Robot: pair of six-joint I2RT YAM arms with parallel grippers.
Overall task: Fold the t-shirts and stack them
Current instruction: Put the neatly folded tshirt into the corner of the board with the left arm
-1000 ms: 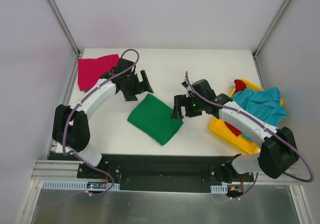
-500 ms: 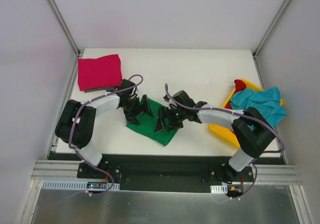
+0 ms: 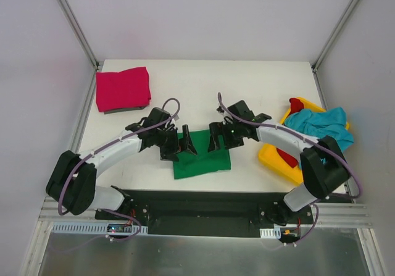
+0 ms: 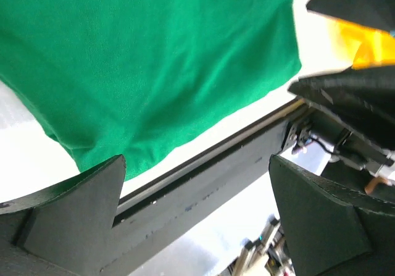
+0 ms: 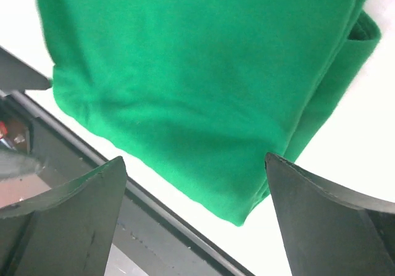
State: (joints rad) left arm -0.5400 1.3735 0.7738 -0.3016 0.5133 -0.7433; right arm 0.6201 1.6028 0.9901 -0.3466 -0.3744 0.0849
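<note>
a: where is the bright green folded cloth t-shirt (image 3: 200,160) lying?
b: it is lying flat on the white table top (image 3: 247,84), near the front edge, with both arms reaching in over its far side.
a: what is the left black two-finger gripper (image 3: 179,145) doing?
b: it is hovering at the shirt's far left corner with its jaws standing wide apart, gripping nothing. in its wrist view the green cloth is filling the space beyond the dark fingers (image 4: 74,208).
a: and the right black two-finger gripper (image 3: 222,139)?
b: it is standing spread wide too, at the far right corner, clamping nothing. its wrist view is showing the folded layers along one edge of the shirt. whether either gripper's tips are touching the cloth, i cannot tell.
a: where are the other shirts resting?
b: the magenta-pink folded t-shirt (image 3: 122,89) is lying in the far left corner of the table, well apart from the green one. the crumpled teal-blue t-shirt (image 3: 321,128) is hanging over the yellow plastic bin (image 3: 274,158) at the right edge, and the red t-shirt (image 3: 297,106) is poking out of that bin beside it.
</note>
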